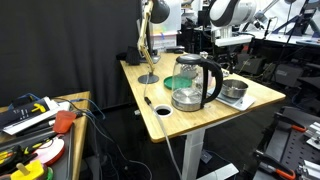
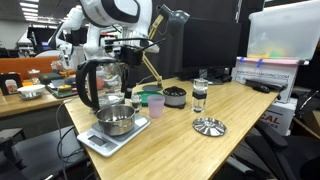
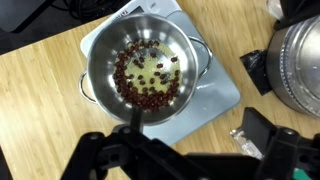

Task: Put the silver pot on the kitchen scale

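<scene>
The silver pot (image 3: 145, 65) sits on the kitchen scale (image 3: 215, 95), a pale flat slab. It holds red beans and some pale bits. Both exterior views show the pot (image 1: 234, 91) (image 2: 117, 121) on the scale (image 1: 243, 102) (image 2: 100, 143) near the table's edge. My gripper (image 3: 175, 140) hangs above the pot's near rim, open and empty, touching nothing. It is the dark shape above the pot in both exterior views (image 1: 224, 44) (image 2: 124, 47).
A tall glass kettle with a black handle (image 1: 197, 80) (image 2: 100, 83) stands right beside the scale; its base shows in the wrist view (image 3: 298, 60). A pale pink cup (image 2: 153, 103), a black bowl (image 2: 175, 97), a glass (image 2: 199, 96) and a metal lid (image 2: 208, 126) stand further along the table. A desk lamp (image 1: 147, 48) rises at the back.
</scene>
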Robot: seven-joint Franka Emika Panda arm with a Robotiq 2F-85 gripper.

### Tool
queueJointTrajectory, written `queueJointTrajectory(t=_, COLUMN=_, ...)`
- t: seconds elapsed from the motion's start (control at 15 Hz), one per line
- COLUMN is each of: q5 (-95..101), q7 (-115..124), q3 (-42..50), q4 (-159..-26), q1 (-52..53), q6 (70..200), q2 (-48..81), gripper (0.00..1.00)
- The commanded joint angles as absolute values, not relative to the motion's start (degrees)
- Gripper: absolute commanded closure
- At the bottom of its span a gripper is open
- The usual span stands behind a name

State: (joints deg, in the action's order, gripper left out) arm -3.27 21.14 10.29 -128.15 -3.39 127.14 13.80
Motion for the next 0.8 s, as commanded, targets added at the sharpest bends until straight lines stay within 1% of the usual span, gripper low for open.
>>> queueJointTrajectory(t=0.0, q5=-2.9, q7=23.1, q3=11.3, q4=-130.7, q1=-5.0, q6=127.7, q2=8.5, gripper=0.00)
queueJointTrajectory(t=0.13, q5=-2.2, q7=25.6, q3=12.7, q4=-131.6, q1=-6.3, q6=126.0, q2=5.7, gripper=0.00)
queueJointTrajectory(t=0.2, q5=-3.0, q7=23.1, q3=11.7, q4=-129.4, q1=-6.2, q6=126.6, q2=8.7, gripper=0.00)
queueJointTrajectory(t=0.4, q5=-3.0, q7=24.1, q3=12.3, q4=-131.0, q1=-7.2, q6=125.8, q2=6.1, gripper=0.00)
queueJointTrajectory(t=0.73, q5=-3.0, q7=24.8, q3=12.0, q4=-131.2, q1=-7.0, q6=125.9, q2=6.3, gripper=0.00)
